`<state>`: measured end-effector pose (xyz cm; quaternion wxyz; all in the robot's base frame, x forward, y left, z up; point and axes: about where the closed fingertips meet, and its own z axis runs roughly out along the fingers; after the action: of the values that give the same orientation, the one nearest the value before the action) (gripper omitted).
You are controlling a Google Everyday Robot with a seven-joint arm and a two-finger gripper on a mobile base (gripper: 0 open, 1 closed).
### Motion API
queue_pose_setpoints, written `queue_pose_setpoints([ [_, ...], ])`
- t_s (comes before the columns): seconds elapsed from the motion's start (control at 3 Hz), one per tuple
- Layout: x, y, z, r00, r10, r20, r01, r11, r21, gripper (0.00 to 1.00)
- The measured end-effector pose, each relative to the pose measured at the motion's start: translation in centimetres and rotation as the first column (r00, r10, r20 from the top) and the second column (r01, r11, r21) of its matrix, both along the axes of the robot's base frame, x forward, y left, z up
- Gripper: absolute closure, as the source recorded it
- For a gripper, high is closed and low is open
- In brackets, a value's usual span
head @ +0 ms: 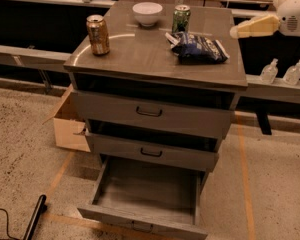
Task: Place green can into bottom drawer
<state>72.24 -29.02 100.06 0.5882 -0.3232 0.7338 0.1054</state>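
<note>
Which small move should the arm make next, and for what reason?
Probably carry the gripper leftward toward the green can. The gripper hangs beyond the right edge of the cabinet top, apart from the can, which stands upright at the back, behind the blue bag. The bottom drawer is already pulled out, so only the grasp is missing.
</note>
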Motion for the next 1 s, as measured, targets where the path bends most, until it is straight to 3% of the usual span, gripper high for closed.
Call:
queue_pose_setpoints([
  [0.33, 6.4, 1.8, -0.1, 1.0000, -0.009, 0.002, 0.009, 0.994, 0.107, 0.00],
  [0.67, 6.1, 1.6, 0.6, 0.9999, -0.009, 0.014, 0.008, 0.995, 0.102, 0.00],
  [1.0, 6.7, 2.0, -0.7, 0.9994, -0.026, 0.022, 0.023, 0.990, 0.142, 0.00],
])
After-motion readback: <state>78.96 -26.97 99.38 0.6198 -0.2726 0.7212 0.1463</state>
